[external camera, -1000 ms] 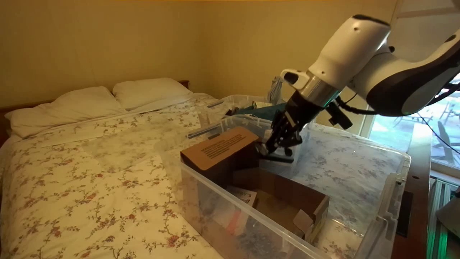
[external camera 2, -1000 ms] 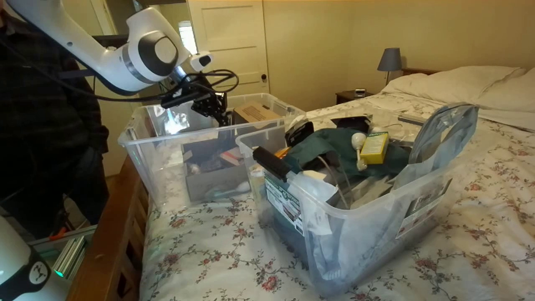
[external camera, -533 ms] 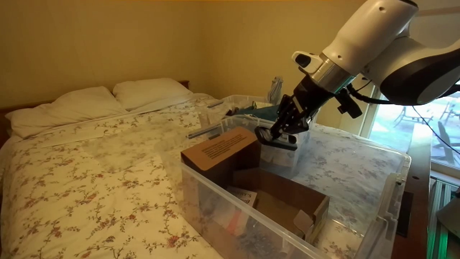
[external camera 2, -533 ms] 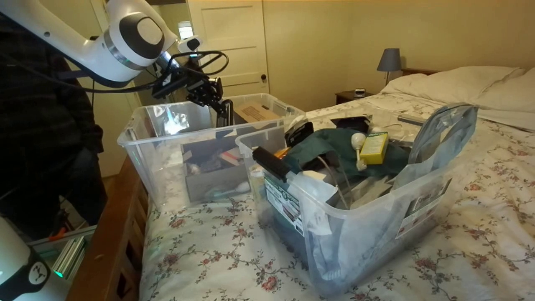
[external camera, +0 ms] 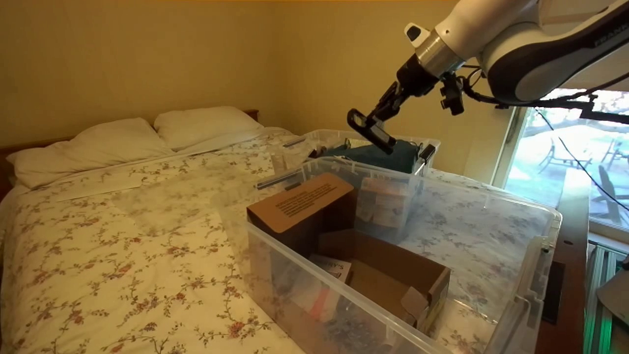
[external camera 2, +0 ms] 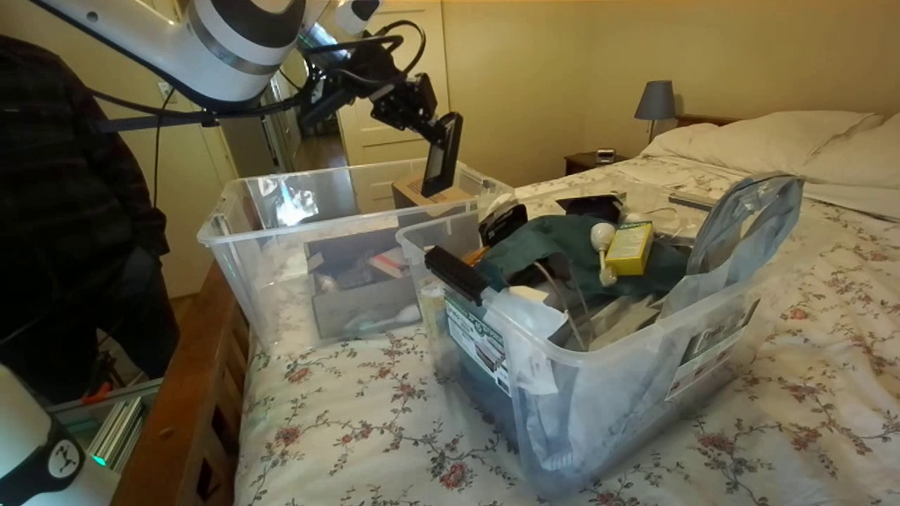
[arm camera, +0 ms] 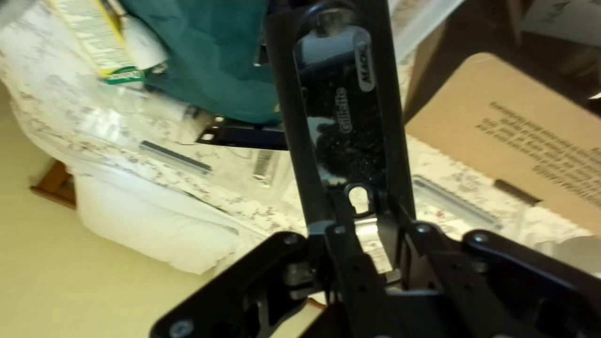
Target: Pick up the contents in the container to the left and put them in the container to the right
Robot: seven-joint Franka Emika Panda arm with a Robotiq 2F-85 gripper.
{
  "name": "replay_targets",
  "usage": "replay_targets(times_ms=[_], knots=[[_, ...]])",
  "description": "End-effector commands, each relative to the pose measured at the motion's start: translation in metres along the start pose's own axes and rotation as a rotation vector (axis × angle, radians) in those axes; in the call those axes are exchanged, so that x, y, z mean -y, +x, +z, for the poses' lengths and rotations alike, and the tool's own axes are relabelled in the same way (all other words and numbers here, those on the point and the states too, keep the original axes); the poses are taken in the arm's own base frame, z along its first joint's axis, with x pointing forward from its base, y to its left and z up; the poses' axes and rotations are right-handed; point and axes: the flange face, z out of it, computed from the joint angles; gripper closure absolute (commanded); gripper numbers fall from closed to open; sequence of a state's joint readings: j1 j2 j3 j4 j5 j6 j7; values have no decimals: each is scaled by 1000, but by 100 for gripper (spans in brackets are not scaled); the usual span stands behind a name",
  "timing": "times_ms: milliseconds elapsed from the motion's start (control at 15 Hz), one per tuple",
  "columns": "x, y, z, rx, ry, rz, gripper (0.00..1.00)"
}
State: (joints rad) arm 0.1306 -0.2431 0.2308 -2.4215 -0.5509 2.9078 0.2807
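A black case marked Gillette (arm camera: 345, 110), one of the contents, is held at one end. My gripper (arm camera: 364, 202) is shut on it, and the case slants down from the fingers in both exterior views. The clear container to the left (external camera 2: 337, 222) holds an open brown cardboard box (external camera: 302, 201) with a white printed packet (external camera: 334, 268) inside. Other contents there are blurred through the plastic. The clear container to the right (external camera 2: 605, 407) is heaped with goods around a teal cloth (external camera 2: 548, 242). Gripper and case hang above rim height, near where the two containers adjoin.
A grey bag (external camera 2: 756, 218) stands up out of the right container, near a yellow box (external camera 2: 631, 247). A black-handled thing (external camera 2: 457, 274) juts over its rim. The box flap rises beside the left container's rim. A person (external camera 2: 77, 176) stands behind the arm.
My gripper has risen out of the left container with the black case and swung toward the right container. The case now tilts more steeply in an exterior view. The containers have not moved.
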Motion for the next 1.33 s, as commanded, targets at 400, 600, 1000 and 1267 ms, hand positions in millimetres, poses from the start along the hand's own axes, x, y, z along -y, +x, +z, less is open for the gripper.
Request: replay_targets(times_ms=[400,600,1000,1267], knots=[[-160,49,25,-26,-454,300,95],[-146,61,62,-65,-472,196,95],[-119,50,135,-22,-385,119,53],[-111,43,138,18,-369,132,27]])
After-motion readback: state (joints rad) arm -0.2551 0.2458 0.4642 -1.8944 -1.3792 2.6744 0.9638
